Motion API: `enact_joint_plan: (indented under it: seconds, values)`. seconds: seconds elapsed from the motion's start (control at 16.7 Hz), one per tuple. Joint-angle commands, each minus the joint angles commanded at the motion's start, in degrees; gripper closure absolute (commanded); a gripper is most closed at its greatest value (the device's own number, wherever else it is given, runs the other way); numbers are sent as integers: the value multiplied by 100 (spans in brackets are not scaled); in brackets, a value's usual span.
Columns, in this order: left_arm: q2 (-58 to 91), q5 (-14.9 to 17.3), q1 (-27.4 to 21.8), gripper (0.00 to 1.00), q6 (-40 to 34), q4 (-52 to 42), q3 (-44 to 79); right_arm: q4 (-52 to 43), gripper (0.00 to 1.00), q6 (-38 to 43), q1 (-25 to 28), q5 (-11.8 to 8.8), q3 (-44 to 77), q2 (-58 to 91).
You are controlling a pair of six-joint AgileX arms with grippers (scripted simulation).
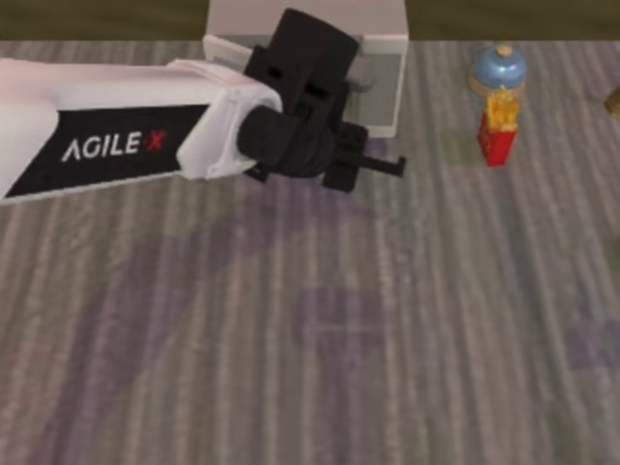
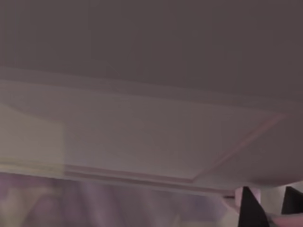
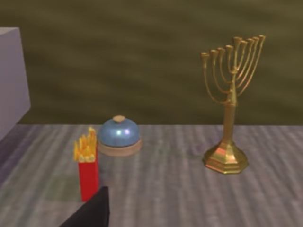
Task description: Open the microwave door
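Red fries carton (image 1: 496,136) with yellow fries stands upright on the striped grey-purple table (image 1: 310,339), right side. Blue dome service bell (image 1: 498,68) on a tan base sits just behind it, close but apart in the right wrist view. Gold branched candelabrum (image 3: 229,106) stands upright, well apart from both. Olive backdrop behind the table.

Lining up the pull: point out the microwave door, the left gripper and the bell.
microwave door (image 1: 380,89), top view, bare right part of the panel.
left gripper (image 1: 387,165), top view, at the fingertips.
bell (image 1: 498,67), top view, blue dome.
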Motion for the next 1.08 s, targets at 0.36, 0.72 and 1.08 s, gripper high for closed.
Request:
enact_joint_plan:
  seconds: [0.36, 0.72, 1.08]
  values:
    - [0, 0, 0, 100, 0, 0, 0, 0, 0, 0, 0, 0, 0, 0]
    - [0, 0, 0, 100, 0, 0, 0, 0, 0, 0, 0, 0, 0, 0]
    - [-158, 223, 61, 100, 229, 101, -208, 0, 0, 0, 0, 0, 0, 0]
